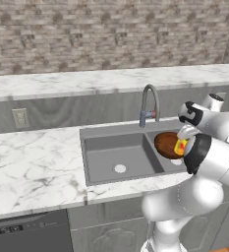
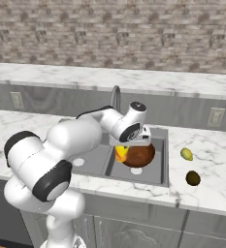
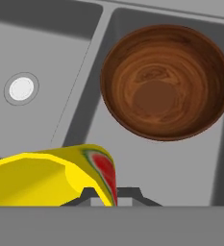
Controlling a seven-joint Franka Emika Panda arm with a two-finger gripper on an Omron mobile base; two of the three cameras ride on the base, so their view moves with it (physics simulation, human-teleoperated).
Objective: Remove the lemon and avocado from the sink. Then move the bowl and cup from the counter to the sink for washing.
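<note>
My gripper [image 2: 125, 146] is shut on the rim of the yellow cup [image 2: 120, 154], which hangs over the right basin of the grey sink [image 2: 153, 177]. In the hand view the cup [image 3: 46, 178] lies tilted at the lower left, its wall pinched at my gripper [image 3: 111, 196]. The brown wooden bowl [image 3: 166, 81] sits in that right basin, next to the cup [image 1: 179, 146]. From the left the bowl [image 1: 165, 142] shows behind my gripper [image 1: 184, 139]. The lemon [image 2: 186, 154] and the dark avocado [image 2: 193, 178] rest on the counter right of the sink.
A curved faucet [image 1: 149, 101] stands behind the sink's divider. The left basin [image 1: 111, 155] holds just its white drain [image 3: 21, 89]. Marble counter [image 1: 32, 167] stretches to the left, with a wall outlet [image 1: 20, 118] above it and a dishwasher [image 1: 27, 231] below.
</note>
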